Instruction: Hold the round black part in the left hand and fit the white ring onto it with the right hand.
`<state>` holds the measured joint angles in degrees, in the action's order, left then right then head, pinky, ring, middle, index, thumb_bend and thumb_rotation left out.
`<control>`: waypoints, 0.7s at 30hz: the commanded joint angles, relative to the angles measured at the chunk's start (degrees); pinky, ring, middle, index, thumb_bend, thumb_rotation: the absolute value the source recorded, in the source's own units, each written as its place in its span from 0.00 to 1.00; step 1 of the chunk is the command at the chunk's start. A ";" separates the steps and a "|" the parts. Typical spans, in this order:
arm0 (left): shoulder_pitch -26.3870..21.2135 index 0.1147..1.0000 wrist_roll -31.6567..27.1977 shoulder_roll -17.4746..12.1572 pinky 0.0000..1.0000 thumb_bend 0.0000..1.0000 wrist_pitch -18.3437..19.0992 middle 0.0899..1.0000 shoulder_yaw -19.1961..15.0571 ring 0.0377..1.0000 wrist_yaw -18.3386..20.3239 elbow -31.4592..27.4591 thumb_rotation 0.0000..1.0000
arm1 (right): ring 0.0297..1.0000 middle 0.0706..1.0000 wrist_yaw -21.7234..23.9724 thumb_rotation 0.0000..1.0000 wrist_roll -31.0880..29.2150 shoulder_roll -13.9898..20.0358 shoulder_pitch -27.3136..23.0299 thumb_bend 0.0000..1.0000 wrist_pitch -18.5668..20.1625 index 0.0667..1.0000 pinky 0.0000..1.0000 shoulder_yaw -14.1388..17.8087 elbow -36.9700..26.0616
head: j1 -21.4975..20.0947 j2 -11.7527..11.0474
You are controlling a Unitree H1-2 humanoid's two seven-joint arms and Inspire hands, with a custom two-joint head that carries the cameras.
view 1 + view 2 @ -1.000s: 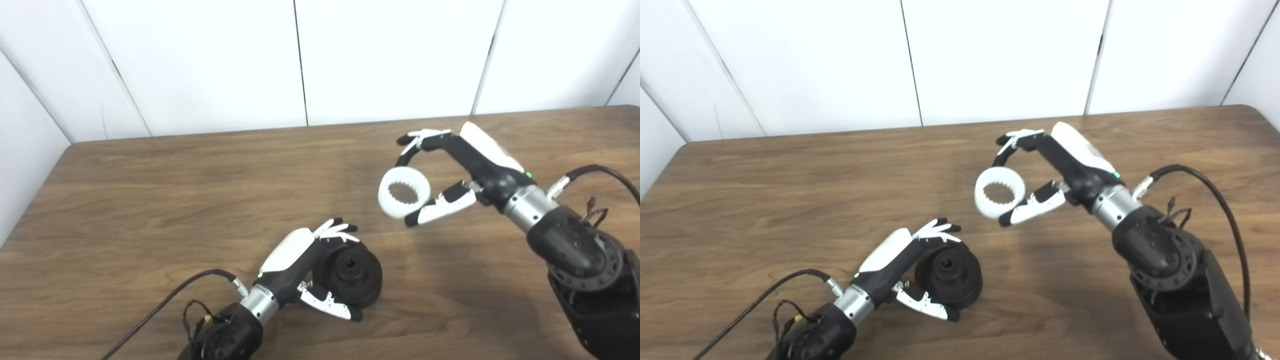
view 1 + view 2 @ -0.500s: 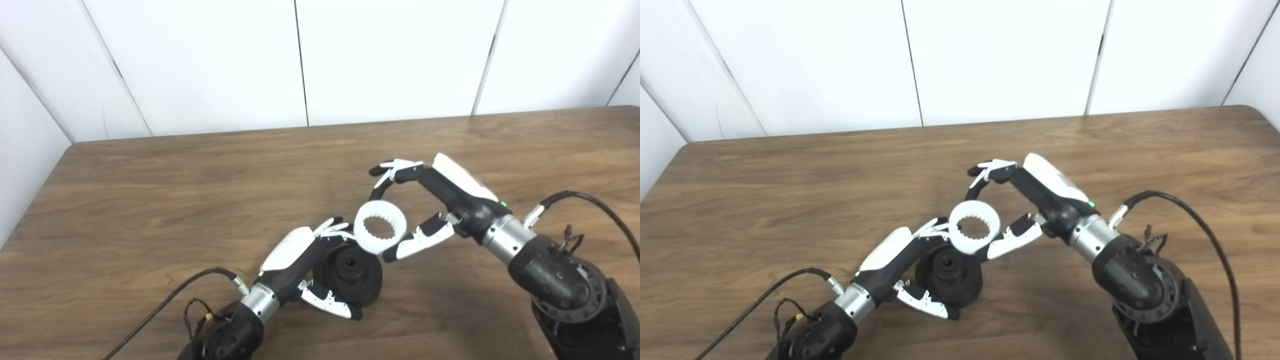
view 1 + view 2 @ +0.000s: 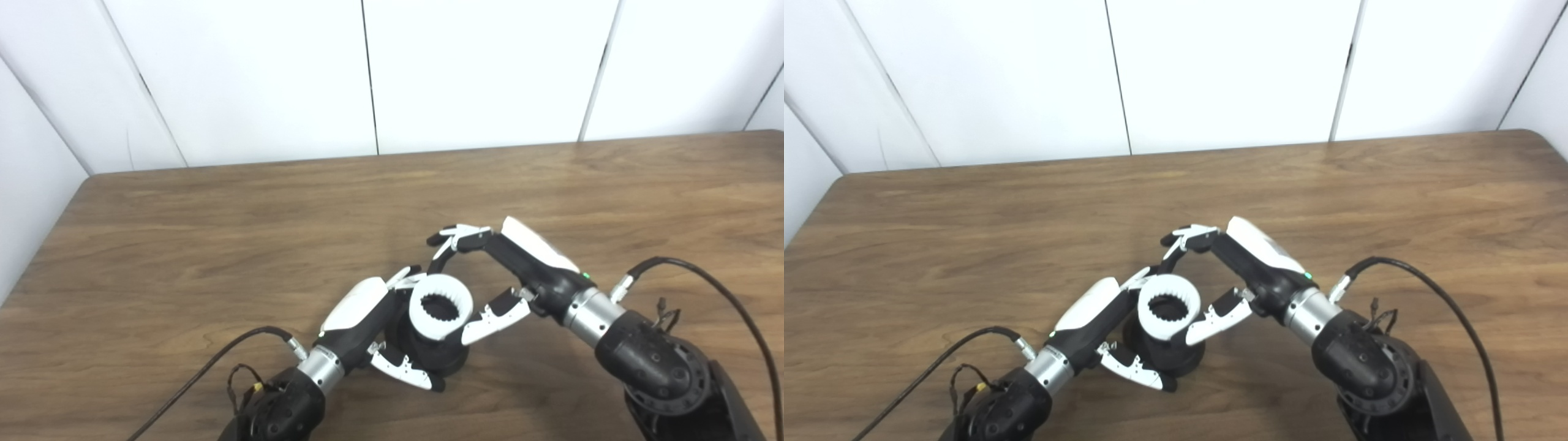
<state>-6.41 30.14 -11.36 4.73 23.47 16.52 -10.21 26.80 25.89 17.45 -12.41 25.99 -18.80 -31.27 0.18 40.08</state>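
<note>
The round black part (image 3: 436,356) stands on the wooden table (image 3: 184,245) near its front edge. My left hand (image 3: 367,318) is cupped part open around it, fingers behind it and thumb in front. My right hand (image 3: 490,275) is shut on the white ring (image 3: 440,306), a ring with teeth on its inner wall, held between fingers and thumb. The ring sits over the top of the black part and hides its centre hub; I cannot tell whether it is seated or just above. The same scene shows in the right eye view, with the ring (image 3: 1168,306) over the black part (image 3: 1167,358).
A black cable (image 3: 202,373) runs from my left wrist to the front edge. Another cable (image 3: 716,294) loops from my right forearm. White wall panels (image 3: 367,73) stand behind the table's far edge.
My right hand has carried the white ring down and to the left, from mid-air at the right to directly over the black part. My left hand and the black part have stayed in place.
</note>
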 commanded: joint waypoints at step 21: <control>-0.83 0.57 0.51 0.65 0.91 0.82 2.56 0.92 0.21 1.00 1.96 -2.52 0.20 | 0.92 0.82 -1.15 0.15 -1.09 -0.50 -0.48 0.52 -4.53 0.45 0.85 -0.14 2.23 | 0.71 0.54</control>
<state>-6.50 31.10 -10.64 7.14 23.44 17.43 -11.73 26.79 25.11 17.25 -11.82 23.46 -19.67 -28.68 0.88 40.61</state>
